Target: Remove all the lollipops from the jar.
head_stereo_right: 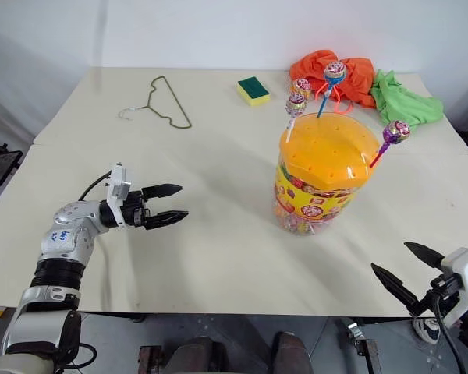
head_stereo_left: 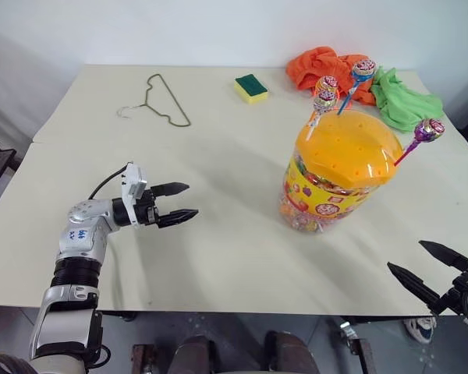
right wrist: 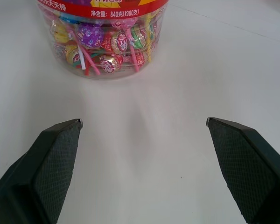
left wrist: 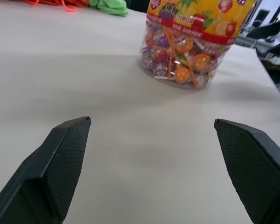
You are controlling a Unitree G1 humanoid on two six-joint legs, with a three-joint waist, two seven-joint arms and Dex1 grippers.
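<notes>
Lollipops: four stand in holes of jar lid, jar on table's right half. None removed; all left to pull. Left gripper and right gripper both wide open, empty, well apart from jar.

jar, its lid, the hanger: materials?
Jar: clear, glossy plastic by the look; wrapped sweets show through the wall. Lid: orange, smooth, slightly translucent, likely plastic, dotted with small holes. Hanger: thin bent wire, dull grey-green, probably metal, perhaps coated.
</notes>
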